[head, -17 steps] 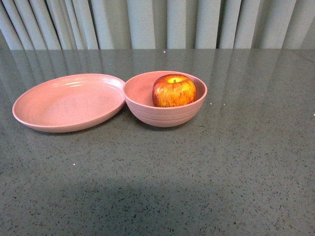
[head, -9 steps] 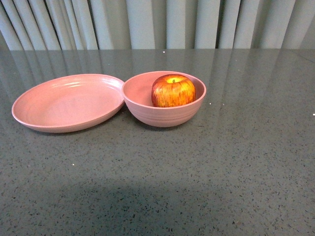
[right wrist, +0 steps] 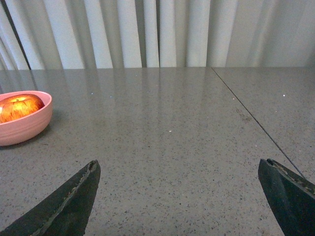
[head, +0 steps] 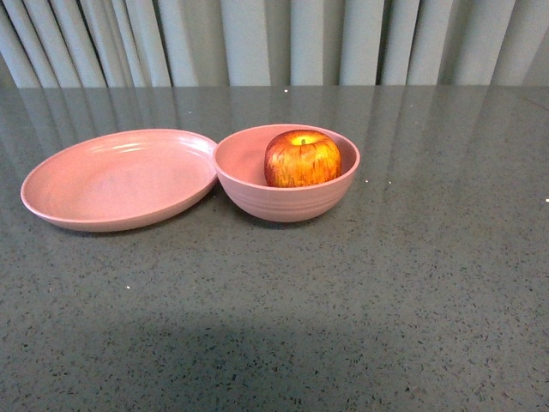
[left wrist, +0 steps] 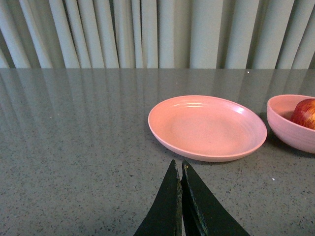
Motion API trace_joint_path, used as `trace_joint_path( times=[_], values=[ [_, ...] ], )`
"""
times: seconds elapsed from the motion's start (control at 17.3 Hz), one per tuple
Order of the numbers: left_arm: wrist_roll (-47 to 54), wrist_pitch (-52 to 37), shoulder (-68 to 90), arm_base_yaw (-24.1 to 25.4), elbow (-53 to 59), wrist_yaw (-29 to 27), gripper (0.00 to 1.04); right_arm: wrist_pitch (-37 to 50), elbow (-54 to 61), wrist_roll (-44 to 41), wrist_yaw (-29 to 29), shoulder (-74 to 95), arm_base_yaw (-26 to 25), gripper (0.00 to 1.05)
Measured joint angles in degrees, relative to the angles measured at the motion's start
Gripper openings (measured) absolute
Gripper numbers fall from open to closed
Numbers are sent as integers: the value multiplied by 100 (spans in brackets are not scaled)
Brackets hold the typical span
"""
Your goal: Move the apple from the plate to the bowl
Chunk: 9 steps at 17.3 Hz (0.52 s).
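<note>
The red, yellow-streaked apple point(head: 302, 159) rests inside the deep pink bowl point(head: 286, 202) at the middle of the table. Touching the bowl's left side lies the shallow pink plate point(head: 120, 178), with nothing on it. Neither arm shows in the front view. In the left wrist view my left gripper point(left wrist: 179, 163) is shut, its tips pressed together over bare tabletop short of the plate point(left wrist: 206, 128); the bowl point(left wrist: 290, 129) and apple point(left wrist: 306, 112) sit at the frame's edge. My right gripper point(right wrist: 178, 164) is open wide over bare table, well away from the bowl point(right wrist: 22, 125) and apple point(right wrist: 19, 107).
The dark speckled tabletop point(head: 386, 292) stretches around the dishes. A pleated grey curtain point(head: 274, 43) hangs behind the table's far edge. A thin seam line point(right wrist: 251, 118) runs across the surface in the right wrist view.
Bowl, apple and plate sit a couple of pixels further left than a second ago, with almost no shift in the last half second; nothing else differs.
</note>
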<state>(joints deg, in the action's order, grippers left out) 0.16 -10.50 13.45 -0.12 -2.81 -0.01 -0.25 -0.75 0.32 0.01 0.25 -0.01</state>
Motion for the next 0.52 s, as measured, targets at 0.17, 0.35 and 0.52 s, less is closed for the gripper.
trace_joint_path(
  times=[0.17, 0.35, 0.52],
  values=[
    [-2, 68, -129, 0, 31, -2, 1, 0, 0, 0, 0, 0, 0, 98],
    [-2, 114, -192, 0, 50, -2, 1, 0, 0, 0, -2, 0, 0, 98],
    [0, 726, -813, 0, 186, 4, 1, 0, 0, 0, -2, 0, 0, 98]
  ],
)
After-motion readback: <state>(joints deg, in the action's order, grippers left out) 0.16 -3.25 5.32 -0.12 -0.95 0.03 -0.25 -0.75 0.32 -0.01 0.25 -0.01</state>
